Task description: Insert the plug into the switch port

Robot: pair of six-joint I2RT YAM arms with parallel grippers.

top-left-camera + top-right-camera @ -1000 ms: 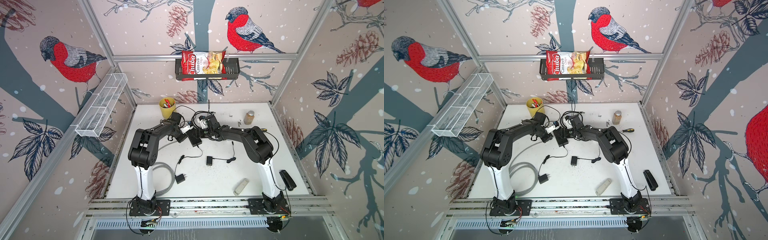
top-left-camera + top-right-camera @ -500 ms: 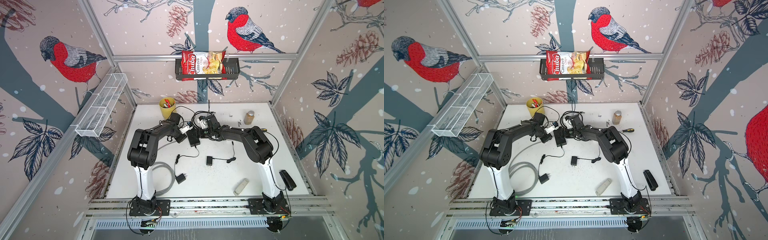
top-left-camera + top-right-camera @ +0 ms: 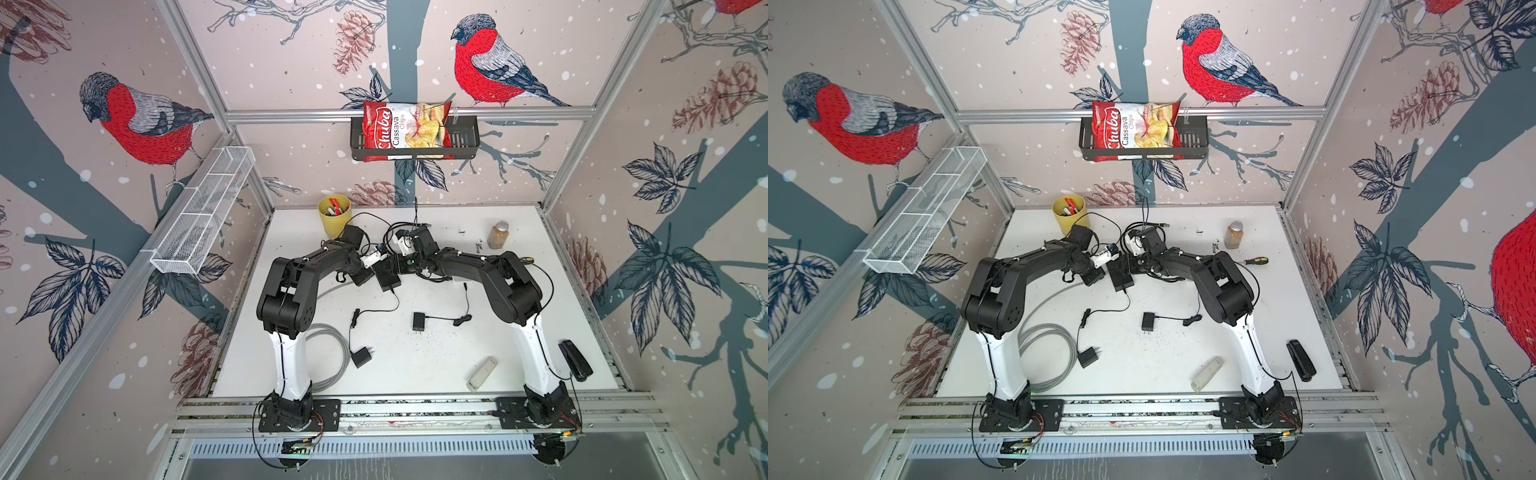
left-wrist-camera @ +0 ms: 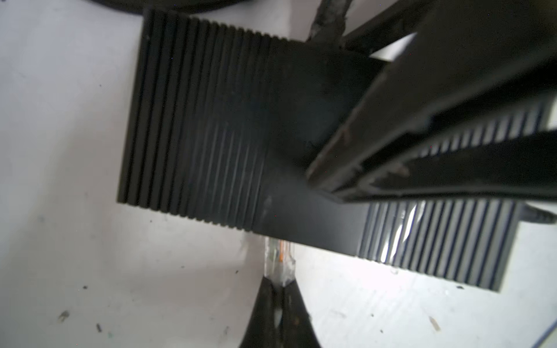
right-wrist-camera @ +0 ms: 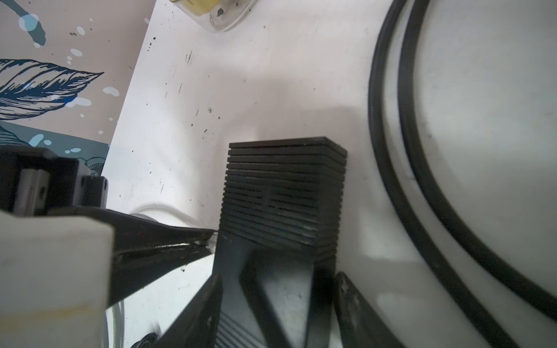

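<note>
The clear plug point(image 4: 278, 259) is nose-first against the switch point(image 4: 196, 120), midway across the bench point(image 3: 436, 365) toward its far edge. The closed left pincer point(image 4: 279, 284) pinches it. It looks only partly in and needs a final push. The right pincer point(image 5: 278, 277) is open around the switch's sides. A yellow cup point(image 3: 334, 216) holds pens point(image 3: 332, 204), and a wall basket point(image 3: 465, 141) holds chips point(image 3: 399, 131).

High overhead in both top views, looking down over the whole table point(image 3: 415, 365). Close in from each wrist, facing the shared switch point(image 4: 196, 120) just ahead of left gripper point(image 4: 278, 284) and right gripper point(image 5: 277, 289).
</note>
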